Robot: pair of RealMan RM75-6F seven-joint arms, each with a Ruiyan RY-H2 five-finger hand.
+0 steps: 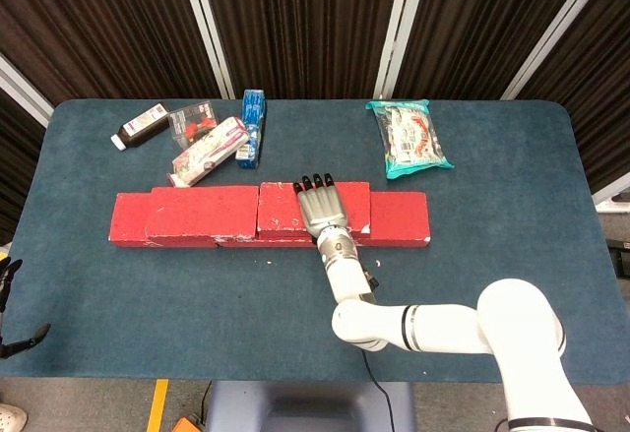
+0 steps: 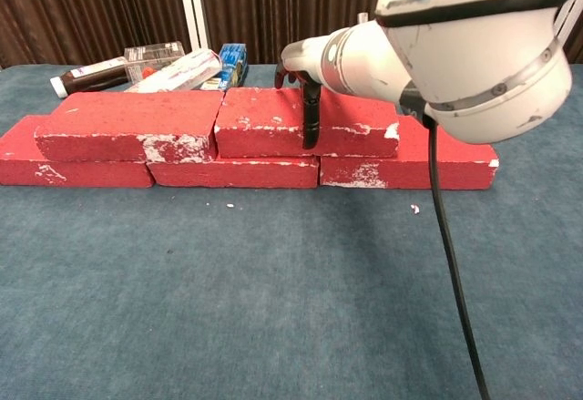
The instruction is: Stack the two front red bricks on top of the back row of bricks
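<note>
- Blue table (image 1: 512,235), pretty big, dark curtains behind it.
- Back row of 3 red bricks (image 2: 414,168) runs across the middle.
- 2 upper red bricks: left top brick (image 1: 202,211) and right top brick (image 1: 285,208) sit on that row, end to end and touching.
- Right hand (image 1: 322,208) lies flat on the right top brick, its thumb (image 2: 311,119) hooked over the front face, but it's not grasping that brick.
- Left hand (image 1: 8,284) barely peeks in at the edge, can't tell its state.
- Snack bag (image 1: 410,137) and small boxes (image 1: 210,147) at the back.
</note>
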